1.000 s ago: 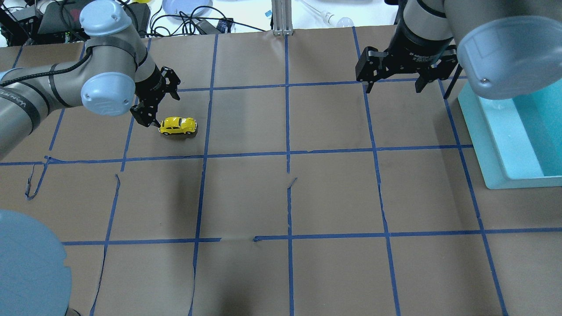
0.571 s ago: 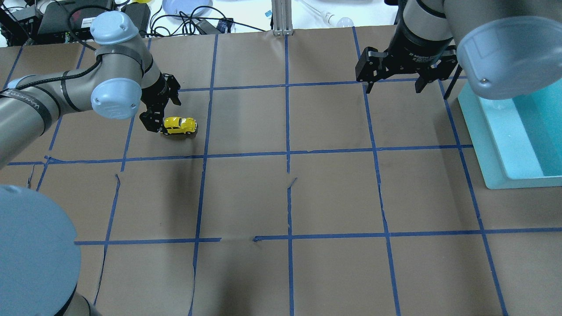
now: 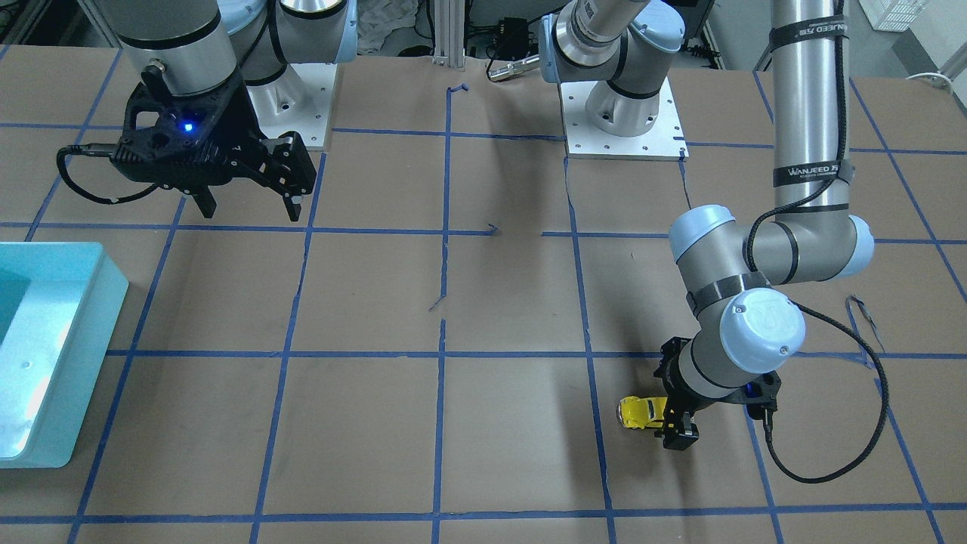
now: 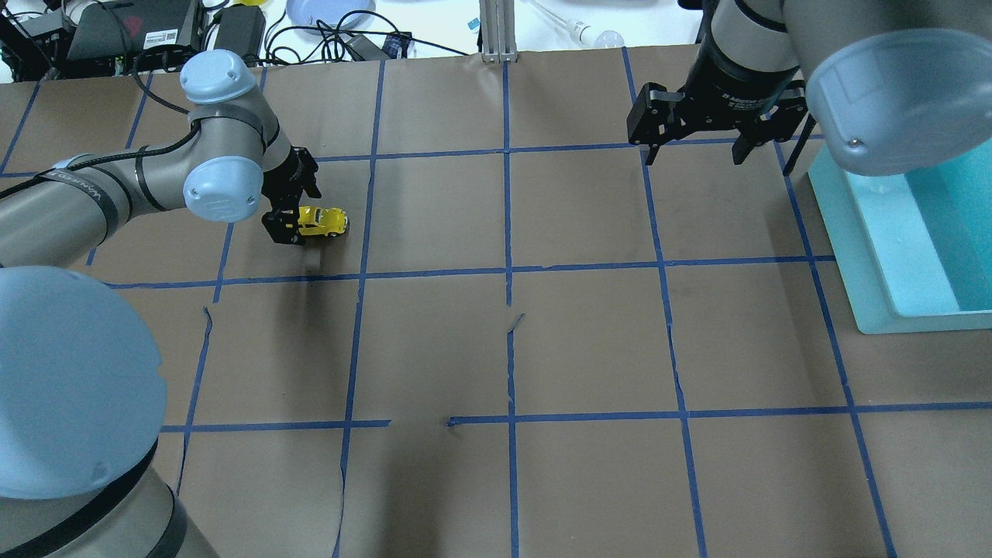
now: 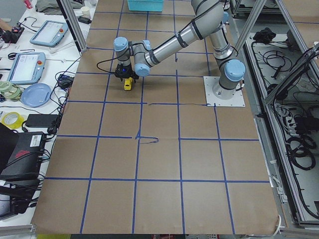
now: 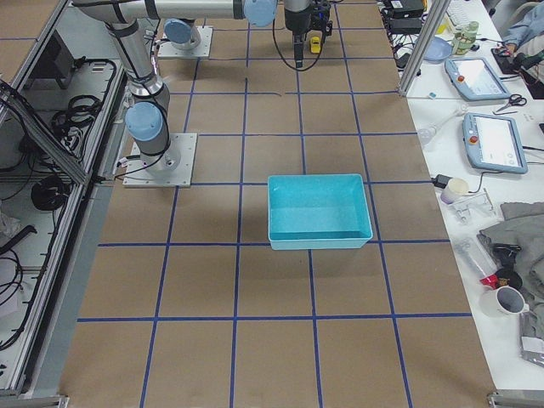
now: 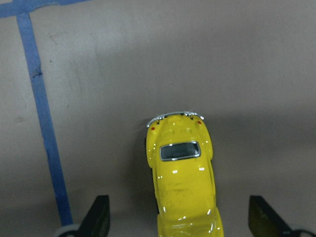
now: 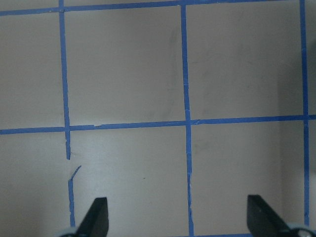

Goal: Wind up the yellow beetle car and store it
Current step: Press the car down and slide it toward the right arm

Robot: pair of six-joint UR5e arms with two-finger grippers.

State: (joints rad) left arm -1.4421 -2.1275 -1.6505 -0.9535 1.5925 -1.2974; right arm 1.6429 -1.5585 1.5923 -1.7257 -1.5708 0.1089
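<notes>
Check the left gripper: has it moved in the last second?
Yes. The left gripper moved down toward the table and now straddles the yellow beetle car.

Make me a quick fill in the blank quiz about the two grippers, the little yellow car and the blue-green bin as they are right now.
1. The left gripper straddles the yellow beetle car with its jaws ___.
2. The right gripper, open above the table, holds ___.
3. The teal bin sits on the robot's ___ side.
Missing words: open; nothing; right.
</notes>
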